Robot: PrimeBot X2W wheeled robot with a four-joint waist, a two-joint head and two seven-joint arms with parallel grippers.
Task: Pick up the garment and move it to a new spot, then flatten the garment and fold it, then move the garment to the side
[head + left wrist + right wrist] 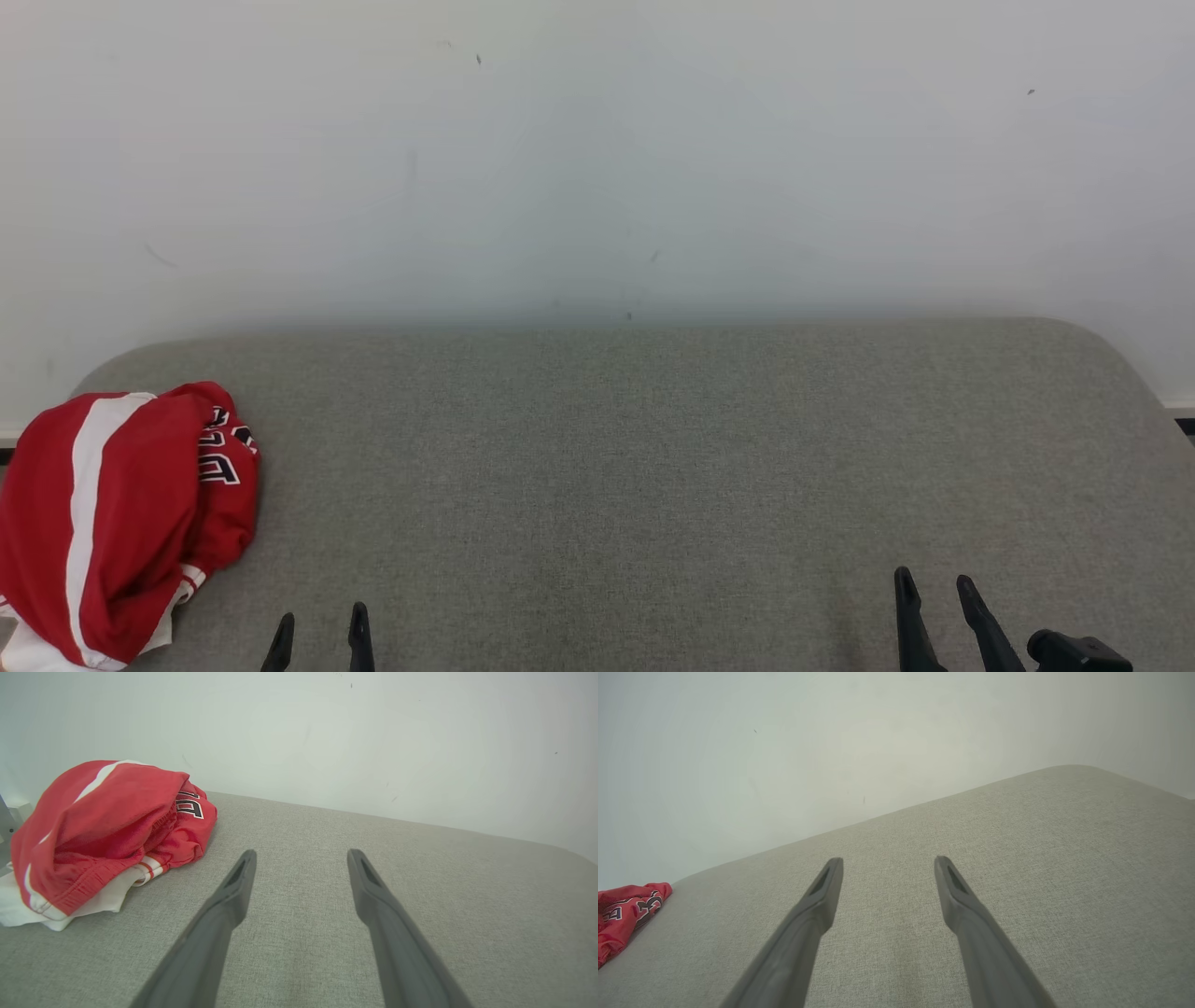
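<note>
**Left gripper and right gripper: jaws fully spread, nothing held, first pick-up not yet begun**

1. Grey padded surface: spans the head view. Its middle appears suitable as the new spot.
2. Garment: red with a white stripe, bunched at 8 o'clock on the surface's left end. It is near the left gripper at 7 o'clock and well apart from the right gripper at 5 o'clock.
3. Recommended: approach with the left gripper, lower it over the highest fold, and pinch several layers so the bundle lifts whole rather than dragging.

You'll find the garment on the table's left end, left gripper beside it, right gripper far right, wall behind.
</note>
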